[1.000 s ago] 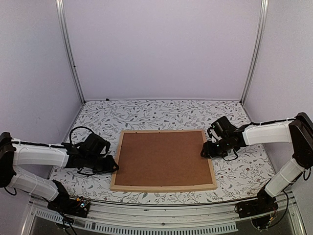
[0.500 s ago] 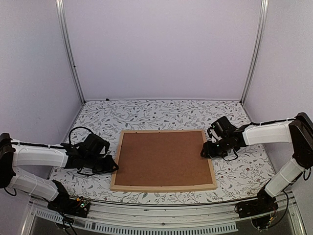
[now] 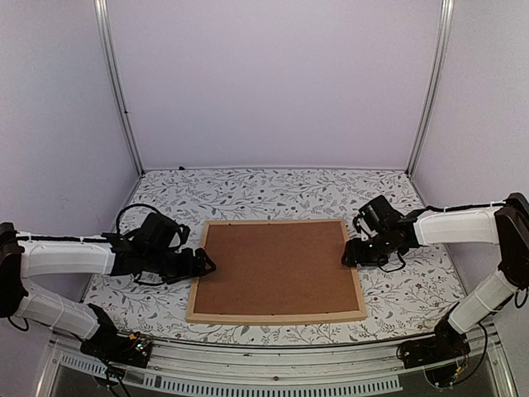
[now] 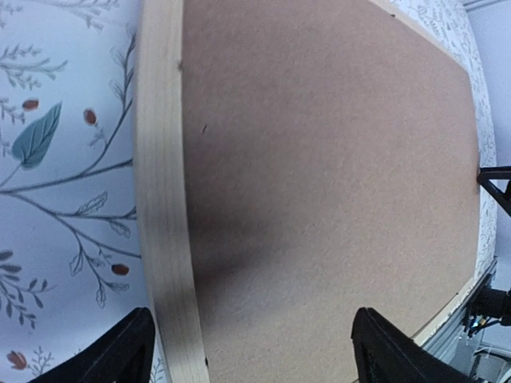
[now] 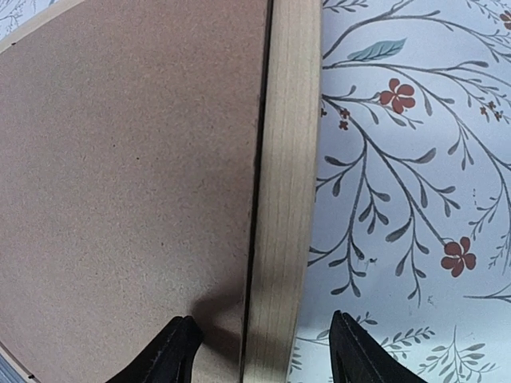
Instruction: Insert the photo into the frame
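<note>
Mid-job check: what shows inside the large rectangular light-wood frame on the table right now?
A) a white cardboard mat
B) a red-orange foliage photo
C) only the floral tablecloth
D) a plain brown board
D: a plain brown board fills the opening of the light-wood frame from strip to strip, and no print or mat shows in any view.

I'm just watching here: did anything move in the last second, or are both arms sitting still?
The left gripper rose a little and opened at the left strip of the frame, and its jaws stand wide open across that strip, holding nothing. The right gripper stayed at the right strip, jaws open either side of it. The frame and the brown backing board in it did not shift.
</note>
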`<state>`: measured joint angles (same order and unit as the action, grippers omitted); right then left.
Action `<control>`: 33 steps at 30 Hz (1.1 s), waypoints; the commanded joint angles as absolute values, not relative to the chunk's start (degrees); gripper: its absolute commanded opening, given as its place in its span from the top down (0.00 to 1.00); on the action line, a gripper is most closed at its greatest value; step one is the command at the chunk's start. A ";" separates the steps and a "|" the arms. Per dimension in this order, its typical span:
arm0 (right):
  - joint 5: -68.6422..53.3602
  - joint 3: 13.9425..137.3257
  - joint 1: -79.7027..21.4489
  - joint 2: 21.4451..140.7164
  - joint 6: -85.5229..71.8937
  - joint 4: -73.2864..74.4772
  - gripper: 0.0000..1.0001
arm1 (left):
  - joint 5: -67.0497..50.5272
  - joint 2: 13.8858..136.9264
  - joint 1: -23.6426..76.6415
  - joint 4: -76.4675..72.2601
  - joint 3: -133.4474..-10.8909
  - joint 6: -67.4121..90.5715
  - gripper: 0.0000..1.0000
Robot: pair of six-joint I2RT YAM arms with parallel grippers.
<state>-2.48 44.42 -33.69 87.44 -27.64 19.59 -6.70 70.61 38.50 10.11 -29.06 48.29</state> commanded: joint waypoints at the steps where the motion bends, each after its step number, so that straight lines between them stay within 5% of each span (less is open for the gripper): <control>1: -1.34 46.55 -33.77 85.35 -28.16 23.25 0.38 | -4.19 73.57 37.51 10.33 -32.57 45.16 0.10; 33: -9.47 49.75 -35.95 92.47 -31.38 18.65 0.42 | -2.77 82.66 36.53 6.41 -35.58 42.33 0.10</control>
<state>-5.34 49.56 -35.62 90.65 -28.99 20.10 -3.53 81.52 37.10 7.55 -34.48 43.03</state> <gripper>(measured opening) 0.577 0.906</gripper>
